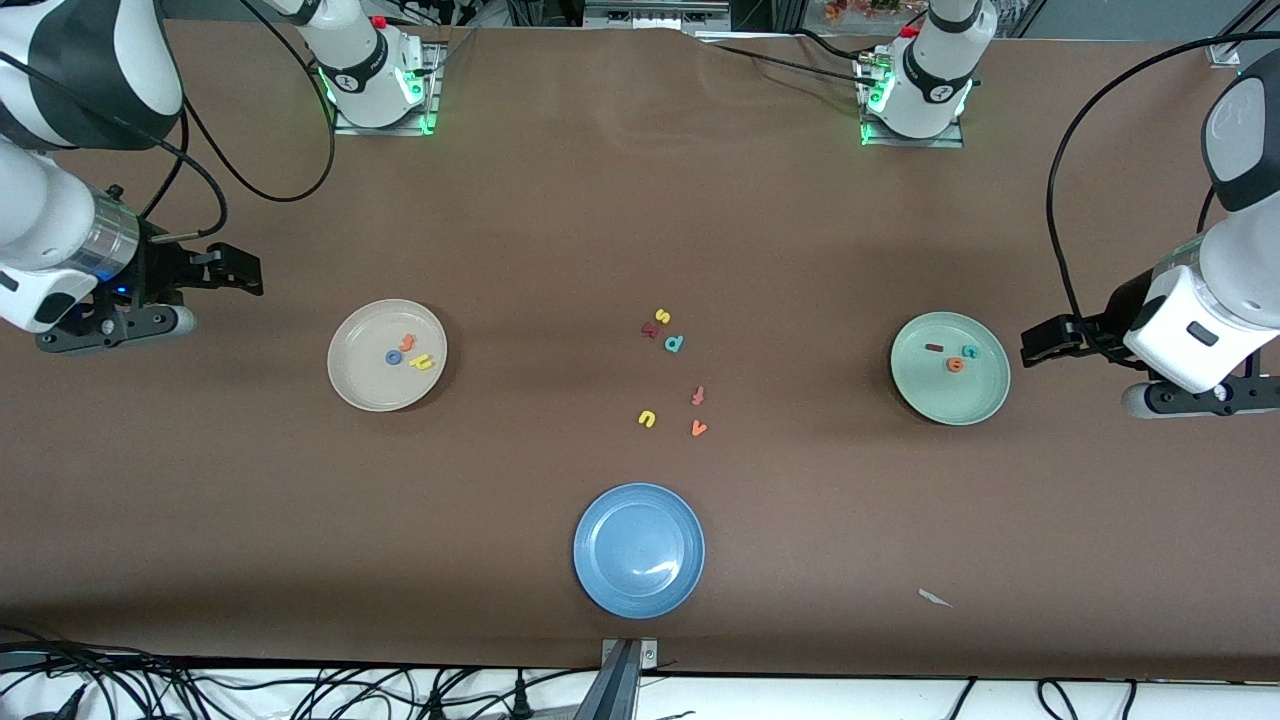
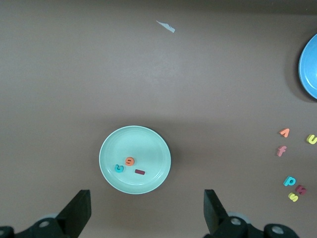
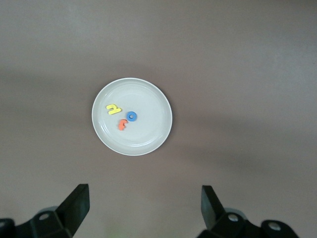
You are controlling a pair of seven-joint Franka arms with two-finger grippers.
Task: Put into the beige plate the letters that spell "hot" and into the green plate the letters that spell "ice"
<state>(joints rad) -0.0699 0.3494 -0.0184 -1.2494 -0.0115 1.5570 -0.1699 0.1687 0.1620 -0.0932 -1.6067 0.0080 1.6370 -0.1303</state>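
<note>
Sorting looks done | round cream-beige plate (image 1: 352, 388) carries blue "o" (image 1: 394, 357), yellow "h" (image 1: 421, 362), orange "t" (image 1: 406, 343) toward its 2 o'clock | round mint-green plate (image 1: 950, 400) carries dark-red "i" (image 1: 934, 348), teal "c" (image 1: 969, 351), orange "e" (image 1: 955, 365) | I park left gripper (image 2: 147, 212) and right gripper (image 3: 144, 207) off the plates, jaws wide, empty, clear of the leftover letters.

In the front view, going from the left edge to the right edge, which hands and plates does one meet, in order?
right hand → beige plate → blue plate → green plate → left hand
</note>
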